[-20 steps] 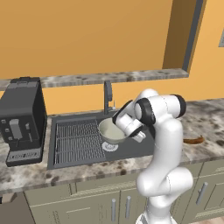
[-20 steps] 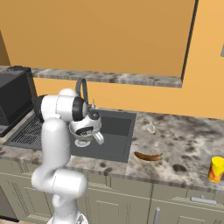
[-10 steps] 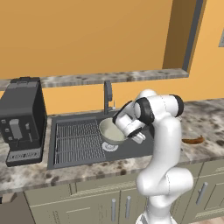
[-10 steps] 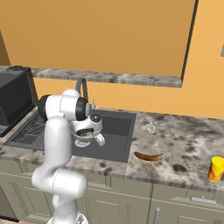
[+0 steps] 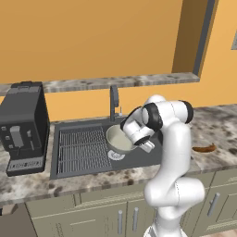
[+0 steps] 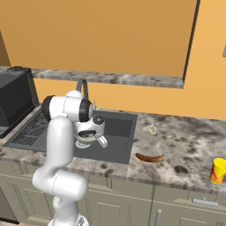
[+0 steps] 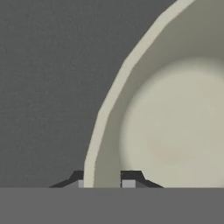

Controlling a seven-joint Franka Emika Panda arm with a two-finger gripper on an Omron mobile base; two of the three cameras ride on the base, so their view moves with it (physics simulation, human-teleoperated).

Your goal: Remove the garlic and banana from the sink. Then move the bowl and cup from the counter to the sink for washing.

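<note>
While lowering: keep the bowl [image 5: 119, 139] level; your gripper [image 7: 103, 180] pinches its rim, one finger either side.
Bowl: tilted over the sink [image 5: 78, 159], above the drain.
Release: only once it rests on the basin floor.
Counter [image 6: 185, 150]: banana [image 6: 149, 157], garlic [image 6: 152, 129]; cup [image 6: 218, 171] far right.

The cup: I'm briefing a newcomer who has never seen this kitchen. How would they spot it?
Start at the sink and follow the speckled counter right, past the banana. Near the front edge stands the cup, bright yellow with a red mark.
</note>
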